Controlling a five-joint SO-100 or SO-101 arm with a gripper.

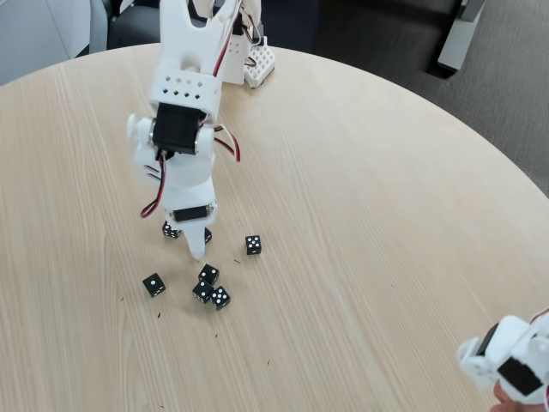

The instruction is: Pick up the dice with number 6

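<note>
Pale woodgrain round table, glossy black cube dice, white plastic tool, grip state unclear.

Your arm is white printed plastic with black servo blocks, a row of small holes across one bracket, and red, black and white cables looping beside it.

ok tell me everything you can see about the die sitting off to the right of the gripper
The die is a small black cube with white pips, looking like hard plastic. It rests flat on the pale wood-grain table, slightly turned, standing alone. Its top face seems to show four pips, though that is small to read. It lies right of the white gripper in the fixed view, with a gap between them, and up-right of a cluster of three dice. Nothing touches it but the table.
</note>
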